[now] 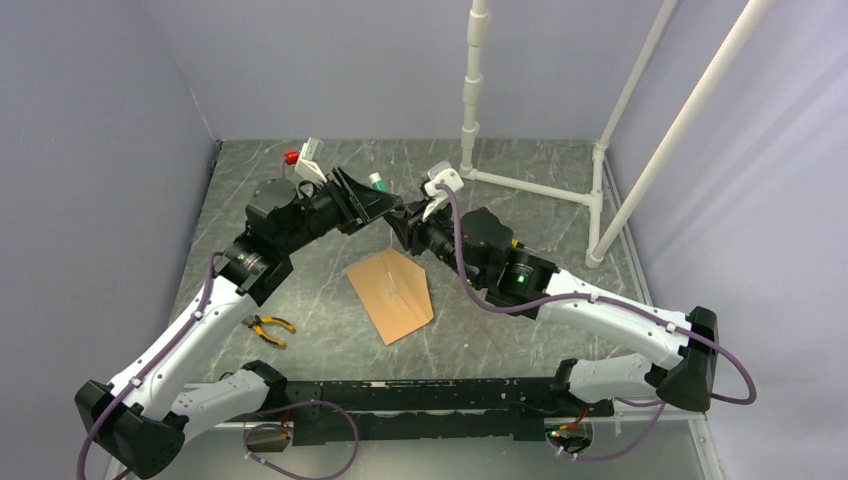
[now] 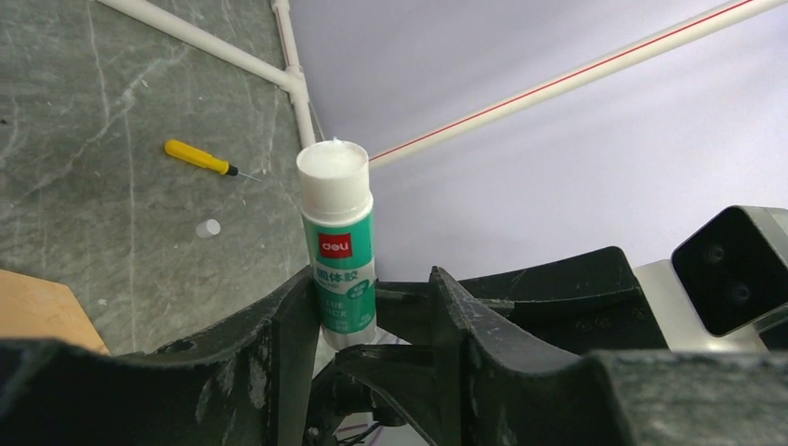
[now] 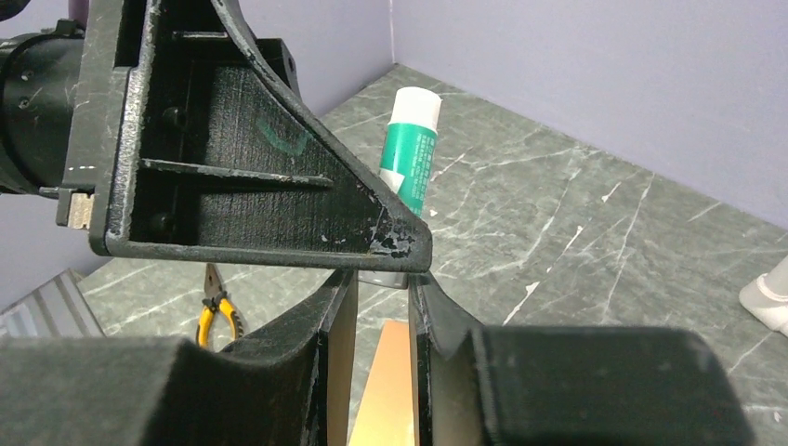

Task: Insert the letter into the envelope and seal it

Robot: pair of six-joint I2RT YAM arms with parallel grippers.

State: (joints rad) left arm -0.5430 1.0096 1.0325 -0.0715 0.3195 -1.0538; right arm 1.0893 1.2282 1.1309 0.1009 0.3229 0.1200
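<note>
Right gripper (image 3: 381,283) meets left gripper (image 2: 372,276) around glue stick (image 2: 336,242)

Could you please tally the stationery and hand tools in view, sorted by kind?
envelope: 1
glue stick: 1
pliers: 1
screwdriver: 1
Total: 4
A small red thing far back is too unclear to count.
</note>
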